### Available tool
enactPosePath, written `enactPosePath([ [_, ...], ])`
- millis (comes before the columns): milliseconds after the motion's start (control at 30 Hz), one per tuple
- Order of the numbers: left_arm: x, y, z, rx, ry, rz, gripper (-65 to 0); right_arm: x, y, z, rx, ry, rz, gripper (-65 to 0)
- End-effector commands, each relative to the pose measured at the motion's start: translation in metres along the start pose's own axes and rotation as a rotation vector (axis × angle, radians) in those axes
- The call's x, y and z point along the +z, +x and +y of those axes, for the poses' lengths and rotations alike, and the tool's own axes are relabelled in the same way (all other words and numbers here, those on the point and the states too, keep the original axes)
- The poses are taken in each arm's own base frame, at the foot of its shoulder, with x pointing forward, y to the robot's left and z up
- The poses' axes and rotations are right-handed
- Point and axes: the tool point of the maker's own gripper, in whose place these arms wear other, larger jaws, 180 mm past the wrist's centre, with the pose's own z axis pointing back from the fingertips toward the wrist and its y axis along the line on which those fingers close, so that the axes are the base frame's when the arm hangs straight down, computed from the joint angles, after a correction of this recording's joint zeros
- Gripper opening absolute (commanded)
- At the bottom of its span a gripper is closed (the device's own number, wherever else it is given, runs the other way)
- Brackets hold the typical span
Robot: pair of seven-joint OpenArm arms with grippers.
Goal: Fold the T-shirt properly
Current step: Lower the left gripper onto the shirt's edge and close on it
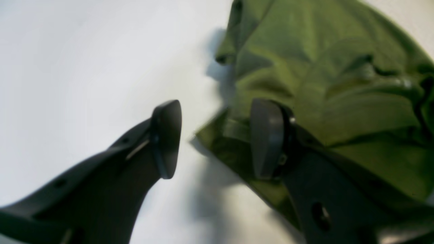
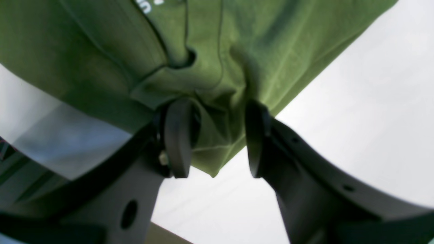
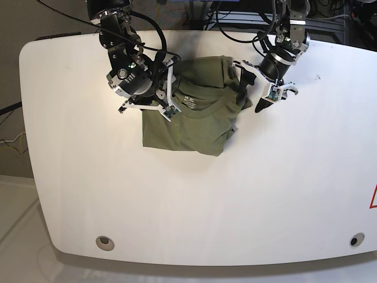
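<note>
The olive T-shirt (image 3: 188, 124) lies partly folded and rumpled on the white table (image 3: 206, 194), with its pale neck label (image 3: 189, 100) facing up. My right gripper (image 3: 169, 91) is over the shirt's left upper part. In the right wrist view it (image 2: 216, 139) is open, and a bunched corner of the T-shirt (image 2: 101, 51) sits loosely between the jaws. My left gripper (image 3: 253, 97) is at the shirt's right upper edge. It (image 1: 217, 139) is open, with one fingertip (image 1: 268, 139) over the T-shirt (image 1: 322, 84) and the other over bare table.
Cables and equipment crowd the table's back edge (image 3: 235, 23). Two round holes (image 3: 105, 240) (image 3: 353, 240) sit near the front corners. A red mark (image 3: 373, 197) shows at the right edge. Floor lies beyond the left rim.
</note>
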Motion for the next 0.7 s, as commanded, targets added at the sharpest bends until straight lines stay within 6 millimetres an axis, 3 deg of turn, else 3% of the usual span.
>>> enactPosePath([
  [0, -0.007, 0.010, -0.008, 0.006, -0.031, -0.044, -33.9, 0.005, 0.010, -0.003, 0.002, -0.010, -0.036, -39.9],
  [167, -0.011, 0.004, -0.016, 0.013, -0.056, -0.028, -33.9, 0.005, 0.010, -0.003, 0.002, -0.010, -0.036, -39.9],
  [667, -0.021, 0.010, -0.034, 0.010, -0.106, -0.042, -33.9, 0.004, 0.009, -0.003, 0.001, -0.011, -0.034, -39.9],
])
